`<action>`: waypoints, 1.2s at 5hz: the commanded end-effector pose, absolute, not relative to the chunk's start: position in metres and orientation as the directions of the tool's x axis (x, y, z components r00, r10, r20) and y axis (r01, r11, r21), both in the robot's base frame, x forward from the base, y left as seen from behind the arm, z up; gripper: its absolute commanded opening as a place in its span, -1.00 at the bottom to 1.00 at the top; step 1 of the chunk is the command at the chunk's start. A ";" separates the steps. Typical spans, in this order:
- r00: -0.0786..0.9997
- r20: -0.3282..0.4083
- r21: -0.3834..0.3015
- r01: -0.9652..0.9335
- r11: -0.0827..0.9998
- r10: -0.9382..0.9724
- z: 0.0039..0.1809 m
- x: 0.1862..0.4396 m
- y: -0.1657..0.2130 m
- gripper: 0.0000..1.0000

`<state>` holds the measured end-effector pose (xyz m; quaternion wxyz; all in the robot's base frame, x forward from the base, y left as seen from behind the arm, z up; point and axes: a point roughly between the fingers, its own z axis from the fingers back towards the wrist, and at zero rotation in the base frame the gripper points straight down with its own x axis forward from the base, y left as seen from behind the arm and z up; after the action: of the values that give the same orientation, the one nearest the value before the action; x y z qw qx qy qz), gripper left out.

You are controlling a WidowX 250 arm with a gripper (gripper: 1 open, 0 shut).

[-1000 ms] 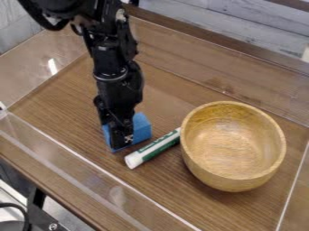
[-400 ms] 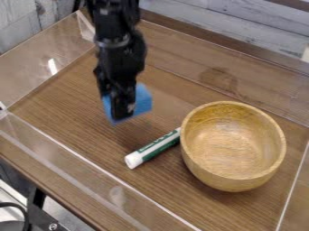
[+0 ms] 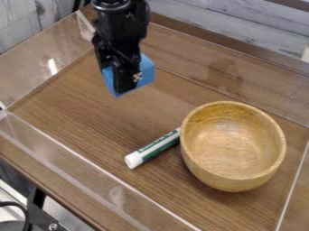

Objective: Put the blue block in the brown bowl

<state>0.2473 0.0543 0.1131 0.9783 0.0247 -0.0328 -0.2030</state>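
A small bright-blue block [image 3: 130, 76] with plain matte faces is held up off the wooden surface [image 3: 85, 122] in the fingers [image 3: 117, 79], tilted, its edges slanting, and partly covered by them; it is well apart from the bowl, toward the far side. The brown bowl [image 3: 234, 146] is large, round and light brown, with a thick rim and a smooth, hollow inside; it sits upright on the surface, opening upward, at the right of the view, with nothing in it.

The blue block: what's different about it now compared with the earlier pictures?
The blue block, gripped in the end effector, has been lifted off the table and carried up, away from the camera. The brown bowl and the marker pen stayed put.
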 end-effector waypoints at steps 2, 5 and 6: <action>0.910 0.097 0.101 0.393 0.914 -0.402 0.111 0.252 0.049 -1.00; 0.924 0.118 0.108 0.351 0.930 -0.363 0.088 0.271 0.059 -1.00; 0.930 0.128 0.107 0.333 0.937 -0.345 0.094 0.270 0.047 -1.00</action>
<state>0.2607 0.0463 0.0737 0.9840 0.0285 -0.0374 -0.1719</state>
